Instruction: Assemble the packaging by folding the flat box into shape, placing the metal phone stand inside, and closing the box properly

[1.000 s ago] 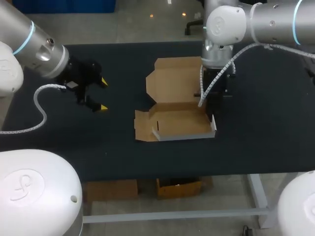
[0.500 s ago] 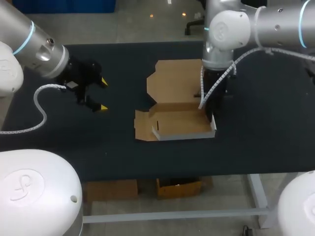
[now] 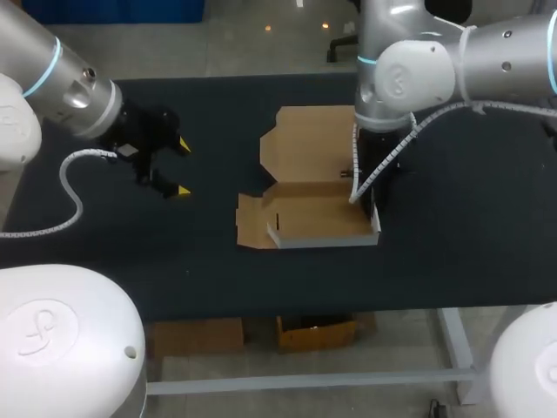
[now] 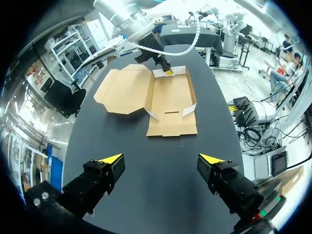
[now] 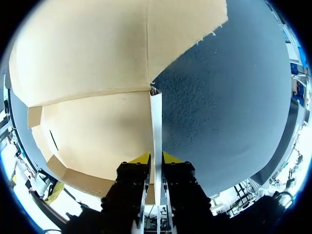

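The right gripper [image 5: 156, 158] is pinched onto the upright side wall [image 5: 156, 122] of the half-folded cardboard box [image 3: 313, 218], which is laid open on the black table [image 3: 470, 244] with its lid [image 3: 306, 144] flat. The left gripper [image 3: 183, 165] is held spread above the table, well apart from the box.

Plain brown cardboard box [image 3: 306, 152], its raised walls white outside; table [image 3: 470, 244] under it matte black; left gripper [image 3: 182, 166] black, yellow-tipped.
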`<state>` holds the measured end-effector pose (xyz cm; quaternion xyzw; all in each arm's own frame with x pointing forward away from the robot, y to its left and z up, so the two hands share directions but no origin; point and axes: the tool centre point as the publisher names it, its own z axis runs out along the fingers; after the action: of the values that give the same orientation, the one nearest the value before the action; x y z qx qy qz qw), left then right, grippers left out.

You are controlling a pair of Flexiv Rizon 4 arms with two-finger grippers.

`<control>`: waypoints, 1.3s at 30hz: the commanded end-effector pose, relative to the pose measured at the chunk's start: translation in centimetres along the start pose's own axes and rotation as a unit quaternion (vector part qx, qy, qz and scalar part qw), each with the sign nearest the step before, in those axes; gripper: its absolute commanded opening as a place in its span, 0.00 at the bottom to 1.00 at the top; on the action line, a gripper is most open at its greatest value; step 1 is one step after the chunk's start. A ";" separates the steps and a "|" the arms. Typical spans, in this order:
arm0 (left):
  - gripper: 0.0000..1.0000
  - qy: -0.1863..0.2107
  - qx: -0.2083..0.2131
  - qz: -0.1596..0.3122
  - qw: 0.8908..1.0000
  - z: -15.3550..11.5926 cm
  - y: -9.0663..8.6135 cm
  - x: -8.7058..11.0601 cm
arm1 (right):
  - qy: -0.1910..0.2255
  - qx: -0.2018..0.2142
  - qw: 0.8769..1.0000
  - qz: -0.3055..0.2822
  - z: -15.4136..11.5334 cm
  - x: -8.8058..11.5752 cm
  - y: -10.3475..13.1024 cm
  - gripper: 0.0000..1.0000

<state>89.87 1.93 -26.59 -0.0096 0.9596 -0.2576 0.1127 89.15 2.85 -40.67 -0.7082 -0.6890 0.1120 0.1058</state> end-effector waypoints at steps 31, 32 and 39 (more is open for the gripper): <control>1.00 0.000 -0.002 0.000 1.000 -0.1 -0.1 0.0 | 0.009 -0.180 0.983 0.023 0.9 -1.0 0.5 0.07; 1.00 0.000 -0.002 0.000 1.000 -0.1 -0.1 0.0 | 0.011 -0.183 0.983 0.021 0.9 -1.0 0.6 0.07; 1.00 0.000 -0.002 0.000 1.000 -0.1 -0.1 0.0 | 0.019 -0.194 0.981 0.004 0.7 -0.7 1.3 0.08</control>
<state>89.87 1.93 -26.59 -0.0097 0.9596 -0.2576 0.1127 90.30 2.31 -41.50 -0.7215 -0.6916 -0.0274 -0.0171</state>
